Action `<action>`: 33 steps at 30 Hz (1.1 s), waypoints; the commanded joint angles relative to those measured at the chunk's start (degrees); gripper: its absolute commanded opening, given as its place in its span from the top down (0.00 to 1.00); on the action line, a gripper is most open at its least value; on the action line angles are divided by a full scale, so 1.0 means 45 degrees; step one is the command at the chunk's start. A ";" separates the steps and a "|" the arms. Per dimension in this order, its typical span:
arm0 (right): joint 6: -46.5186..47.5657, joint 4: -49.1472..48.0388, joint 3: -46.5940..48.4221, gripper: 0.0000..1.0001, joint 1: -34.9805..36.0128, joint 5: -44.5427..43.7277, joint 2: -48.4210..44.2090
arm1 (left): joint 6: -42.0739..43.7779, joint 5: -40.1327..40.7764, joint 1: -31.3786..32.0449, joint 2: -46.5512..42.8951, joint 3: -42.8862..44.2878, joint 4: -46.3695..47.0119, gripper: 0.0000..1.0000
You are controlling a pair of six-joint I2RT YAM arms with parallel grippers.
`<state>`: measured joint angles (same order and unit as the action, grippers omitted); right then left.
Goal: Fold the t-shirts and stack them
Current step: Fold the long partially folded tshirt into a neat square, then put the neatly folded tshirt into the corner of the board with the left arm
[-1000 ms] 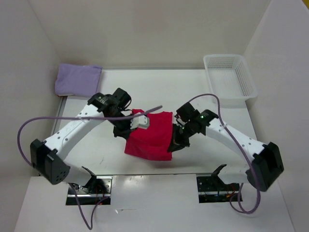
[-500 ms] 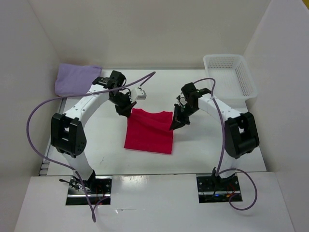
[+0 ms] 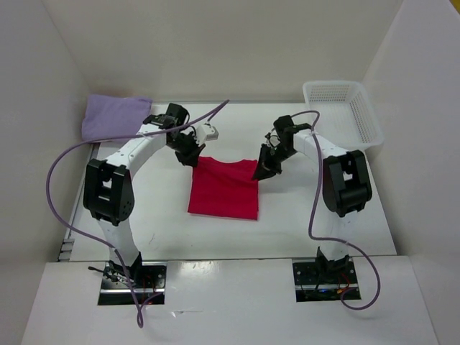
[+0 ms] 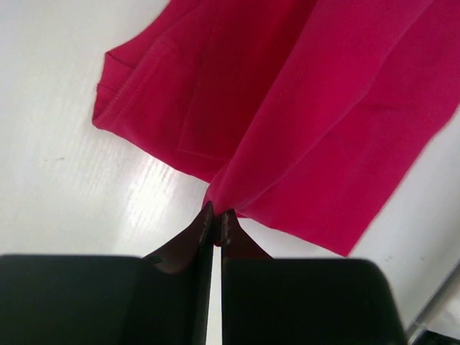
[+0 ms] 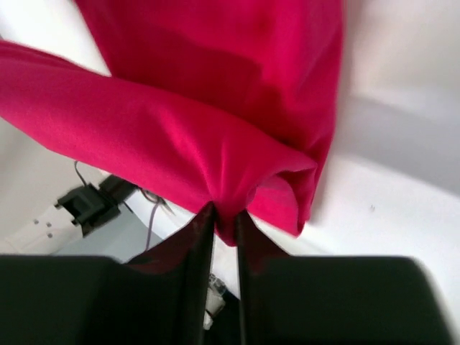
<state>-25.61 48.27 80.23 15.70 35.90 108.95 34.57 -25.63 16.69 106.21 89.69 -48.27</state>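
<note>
The red t-shirt (image 3: 224,190) now forms a nearly square panel, its far edge held up above the table (image 3: 144,215), midway between the two arms. A second ago it hung crooked and closer to the arm bases. Both arms have since carried it away from the bases and are still lowering it.

At the far left corner of the table, the folded lavender t-shirt (image 3: 115,117) rests where it was, well apart from the red one. The left gripper (image 3: 192,156) sits at the red shirt's far left corner. Its wrist view shows the jaws almost together, with a tuck of red cloth drawn in between the tips. The right gripper (image 3: 261,170) is at the far right corner and pinches a bunched fold there. Its jaws look slightly further apart than the left's, and I cannot tell whether that grip is loosening. The white mesh basket (image 3: 341,111) stands untouched at the far right.

The cloth looks taut between the two held corners. The next step is probably to let go of both corners. After that, I judge the red shirt still needs another fold or a move onto the lavender one.
</note>
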 commanded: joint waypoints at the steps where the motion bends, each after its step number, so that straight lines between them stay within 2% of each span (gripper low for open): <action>1: -0.0031 -0.1368 0.0978 0.75 -0.0519 0.0129 0.0710 | -0.0825 0.0341 -0.0211 0.0808 0.0342 0.1369 0.91; 2: -0.0168 -0.2009 0.1174 0.71 -0.0637 -0.0066 0.0847 | -0.1000 0.0343 -0.0212 0.0966 0.0342 0.1893 0.91; 4: -0.0441 -0.2676 0.1855 0.56 -0.1065 -0.0649 0.1024 | -0.1487 0.0343 -0.0349 0.1472 0.0342 0.2307 0.86; 8: -0.0600 -0.3344 0.3302 0.54 -0.1224 -0.2096 0.1161 | -0.2231 0.1006 -0.0466 0.2255 0.0772 0.3205 0.83; 12: -0.0112 -0.3227 0.2898 0.65 -0.0679 -0.3443 -0.0027 | -0.2642 0.1320 -0.0583 0.2608 0.0772 0.3344 0.70; 15: -0.0111 -0.3227 0.1496 0.82 0.0257 -0.4616 -0.1391 | -0.3167 0.1631 -0.0701 0.2608 0.0461 0.3811 0.67; 16: -0.0111 -0.3227 0.1121 0.94 0.0550 -0.4812 -0.1707 | -0.3324 0.1632 -0.0701 0.2608 0.0460 0.3968 0.61; 17: -0.0323 -0.3420 0.0750 0.99 0.0862 -0.4814 -0.1981 | -0.3577 0.1632 -0.0836 0.2453 0.0460 0.3969 0.57; 19: -0.0734 -0.3733 -0.0130 1.00 0.1684 -0.4814 -0.2159 | -0.3697 0.1632 -0.0837 0.2295 0.0653 0.4085 0.53; 23: -0.0990 -0.3735 -0.0213 1.00 0.1979 -0.4677 -0.0951 | -0.3447 0.1457 -0.0954 0.1828 0.1590 0.3658 0.37; 27: -0.0854 -0.3619 0.0627 1.00 0.1979 -0.4930 0.0280 | -0.3287 0.1457 -0.0954 0.1087 0.1924 0.3207 0.30; 33: -0.0736 -0.3442 0.1567 1.00 0.1160 -0.5361 0.1960 | -0.2179 0.0483 -0.0234 0.0010 0.0500 0.2078 0.25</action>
<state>-29.30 33.65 83.48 22.98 13.98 116.84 21.02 -19.03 13.17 109.19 94.19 -34.39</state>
